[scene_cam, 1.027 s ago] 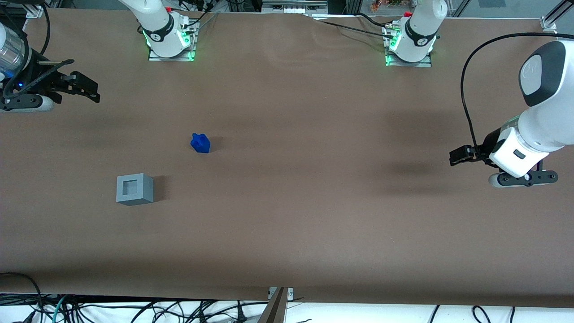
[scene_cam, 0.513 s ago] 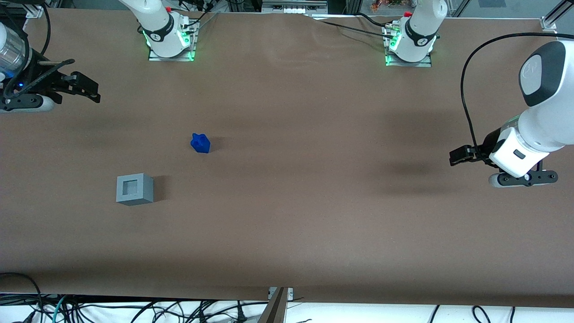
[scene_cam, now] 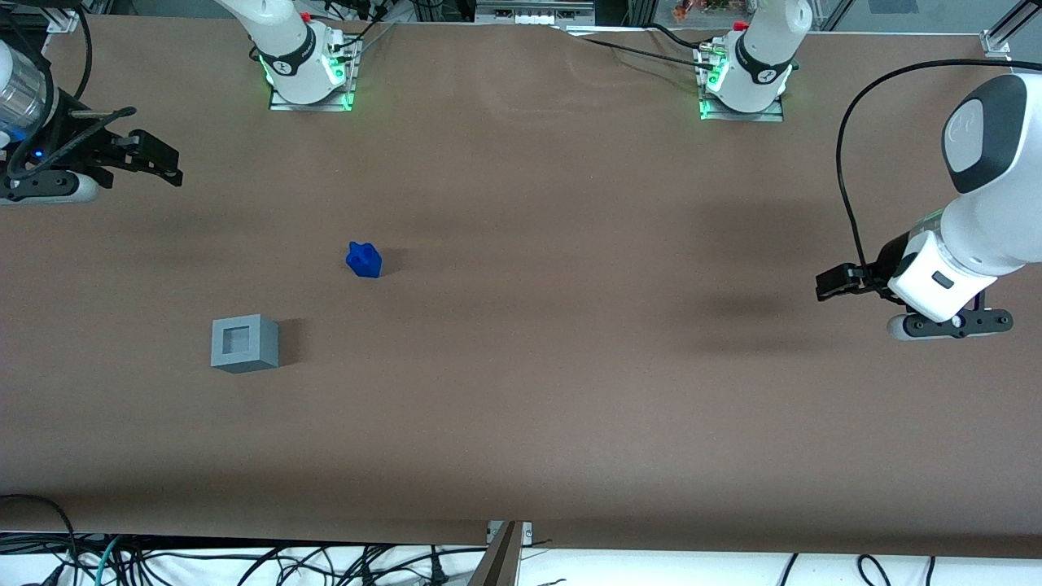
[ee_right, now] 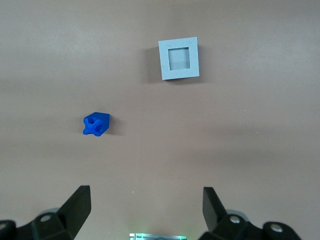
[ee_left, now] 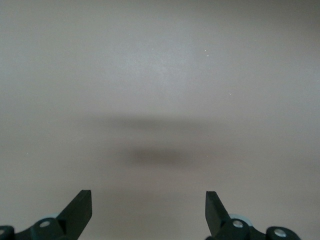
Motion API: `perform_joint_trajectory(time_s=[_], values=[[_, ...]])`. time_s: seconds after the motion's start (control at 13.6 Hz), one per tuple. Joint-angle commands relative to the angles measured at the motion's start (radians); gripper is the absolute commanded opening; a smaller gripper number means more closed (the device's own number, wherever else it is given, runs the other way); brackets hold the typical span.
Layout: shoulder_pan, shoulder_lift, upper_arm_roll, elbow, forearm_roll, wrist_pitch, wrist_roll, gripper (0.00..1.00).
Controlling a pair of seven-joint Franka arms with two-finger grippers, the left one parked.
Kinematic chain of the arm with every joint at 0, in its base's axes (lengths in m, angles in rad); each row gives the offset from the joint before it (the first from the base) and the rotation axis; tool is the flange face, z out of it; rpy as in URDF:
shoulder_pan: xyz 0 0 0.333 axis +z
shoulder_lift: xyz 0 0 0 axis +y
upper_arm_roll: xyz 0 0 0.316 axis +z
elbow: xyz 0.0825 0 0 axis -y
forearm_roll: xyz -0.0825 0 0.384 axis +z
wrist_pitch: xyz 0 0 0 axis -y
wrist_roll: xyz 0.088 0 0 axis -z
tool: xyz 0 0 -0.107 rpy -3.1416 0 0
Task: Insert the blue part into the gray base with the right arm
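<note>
the blue part lies loose on the brown desk, toward the working arm's end and roughly midway between the desk's edge nearest the front camera and the edge where the arm bases are bolted. the gray base stands near it but apart, closer to the front camera's edge and closer to the working arm's end edge. the gripper is held high by that end edge, well apart from both things, released and with nothing between its fingers.

nothing has been grasped yet, so the risks are judged to lie ahead. the part is small and knobbly on top; if the fingers are closed off-centre or across the knobs, it could be tipped or squeezed out. if it is carried in twisted against the square recess, it is likely to jam on the rim or push the base across the desk.

in the wrist view the wide finger gap, the recess seen straight down, and the part's cross-shaped top are shown. in the front view the gripper's place over the desk is given, which the wrist view lacks.
</note>
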Motion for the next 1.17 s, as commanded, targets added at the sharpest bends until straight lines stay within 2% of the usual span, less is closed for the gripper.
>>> perform_joint_trajectory(time_s=[0.0, 0.73, 0.88, 1.1], values=[[0.003, -0.015, 0.0, -0.006, -0.002, -0.008, -0.013, 0.99], [0.003, -0.018, 0.008, -0.026, 0.013, -0.01, 0.005, 0.99], [0.003, -0.027, 0.008, -0.061, 0.044, 0.009, 0.013, 0.99], [0.005, -0.078, 0.02, -0.195, 0.049, 0.122, 0.06, 0.99]])
